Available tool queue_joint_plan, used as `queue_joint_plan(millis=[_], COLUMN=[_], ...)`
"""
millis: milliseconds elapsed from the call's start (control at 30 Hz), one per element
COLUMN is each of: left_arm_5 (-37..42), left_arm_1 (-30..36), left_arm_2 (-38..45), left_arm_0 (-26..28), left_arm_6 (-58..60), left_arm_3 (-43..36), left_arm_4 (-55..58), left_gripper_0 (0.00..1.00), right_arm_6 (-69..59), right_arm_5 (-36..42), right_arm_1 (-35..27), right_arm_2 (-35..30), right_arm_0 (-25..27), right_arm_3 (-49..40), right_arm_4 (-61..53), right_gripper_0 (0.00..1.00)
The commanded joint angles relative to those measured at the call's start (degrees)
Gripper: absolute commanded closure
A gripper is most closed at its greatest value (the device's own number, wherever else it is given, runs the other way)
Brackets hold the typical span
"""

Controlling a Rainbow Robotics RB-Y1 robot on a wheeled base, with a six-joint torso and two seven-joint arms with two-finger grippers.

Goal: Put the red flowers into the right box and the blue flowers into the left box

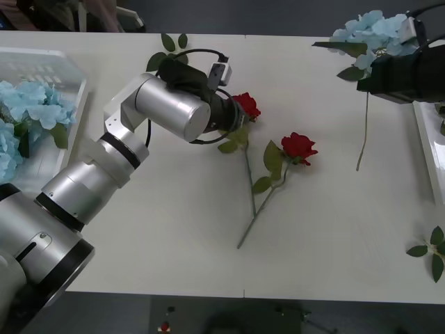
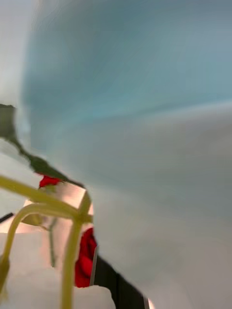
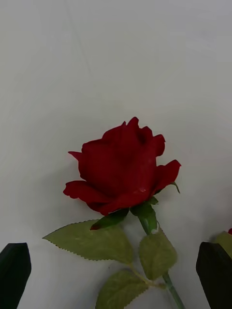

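Observation:
Two red flowers lie mid-table: one rose and a second rose to its right, their stems crossing. My left gripper hovers open just over the first rose, one black fingertip on each side of its leaves. At the far right a blue flower sits at the black tip of my right gripper, which is shut on it, the stem hanging below. More blue flowers lie in the left box. The right box shows at the right edge.
Loose green leaf sprigs lie behind my left arm and near the front right corner. Bare table stretches in front of the roses toward the front edge.

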Motion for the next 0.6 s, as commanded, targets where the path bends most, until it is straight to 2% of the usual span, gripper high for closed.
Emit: queue_joint_plan(millis=[33, 167, 300, 433, 600], left_arm_5=[-1.29, -1.29, -1.20, -1.20, -1.20], left_arm_1=[0.16, 0.24, 1.74, 7.36, 16.68], left_arm_2=[-0.69, -1.04, -1.13, -1.04, -0.86], left_arm_0=[-1.50, -1.50, -0.98, 3.77, 14.58], left_arm_6=[1.47, 1.47, 1.47, 1.30, 0.42], left_arm_3=[0.17, 0.17, -2.11, -13.10, -32.96], left_arm_4=[-0.73, -0.73, 0.50, 5.33, 10.61], left_gripper_0=[0.00, 0.00, 0.00, 0.00, 0.00], right_arm_6=[9.74, 14.74, 22.30, 28.10, 31.36], right_arm_5=[-2.60, -6.91, -7.35, -8.23, -9.89], right_arm_1=[-0.60, 1.33, 2.30, 2.30, 3.53], right_arm_2=[-1.59, -1.42, 0.61, 2.98, 3.07], right_arm_0=[3.33, 6.49, 6.67, 6.76, 6.76], right_arm_3=[-6.68, -10.37, -11.78, -13.10, -12.92], right_arm_4=[-5.17, -9.39, -15.37, -24.16, -30.31], right_gripper_0=[1.00, 1.00, 1.00, 1.00, 1.00])
